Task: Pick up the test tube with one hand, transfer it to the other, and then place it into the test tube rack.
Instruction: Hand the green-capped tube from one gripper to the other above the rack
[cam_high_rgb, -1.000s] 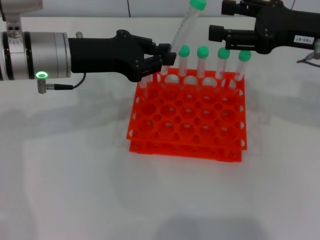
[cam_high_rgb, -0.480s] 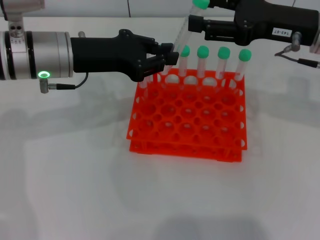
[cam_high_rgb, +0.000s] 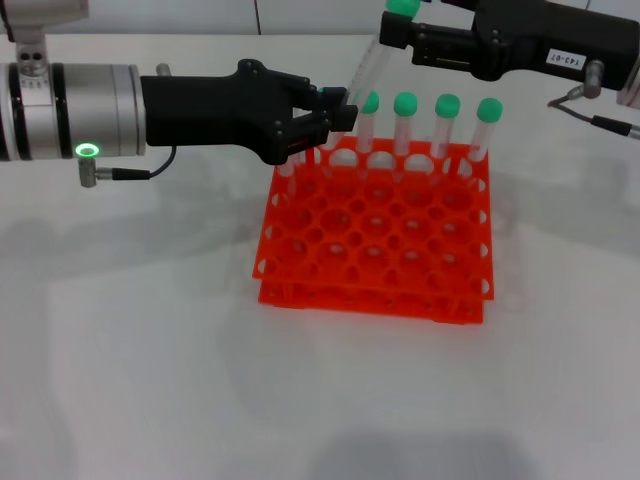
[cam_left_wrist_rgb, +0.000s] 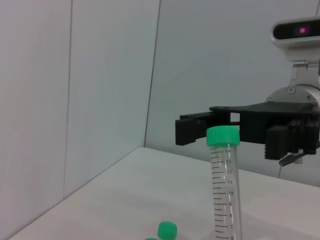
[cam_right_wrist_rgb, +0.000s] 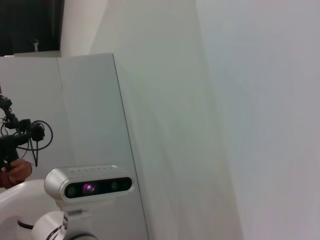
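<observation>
My left gripper (cam_high_rgb: 335, 115), unlabelled and with a green light ring, is shut on the lower part of the test tube (cam_high_rgb: 365, 62). It holds the tube tilted above the back left of the orange rack (cam_high_rgb: 370, 300). The tube's green cap (cam_high_rgb: 402, 8) points up and to the right. My labelled right gripper (cam_high_rgb: 398, 24) reaches in from the right, open, with its fingers on either side of the tube just under the cap. In the left wrist view the tube (cam_left_wrist_rgb: 225, 190) stands upright with the right gripper (cam_left_wrist_rgb: 235, 131) behind its cap. The right wrist view shows no task object.
Several other green-capped tubes (cam_high_rgb: 447, 125) stand in the rack's back row, just right of the held tube. Their caps show low in the left wrist view (cam_left_wrist_rgb: 167, 230). The white table (cam_high_rgb: 150, 350) spreads around the rack. A cable (cam_high_rgb: 600, 120) hangs at the far right.
My right gripper has moved left and slightly up, from beside the rack's back right to the held tube's cap. My left gripper and the tube have stayed almost still.
</observation>
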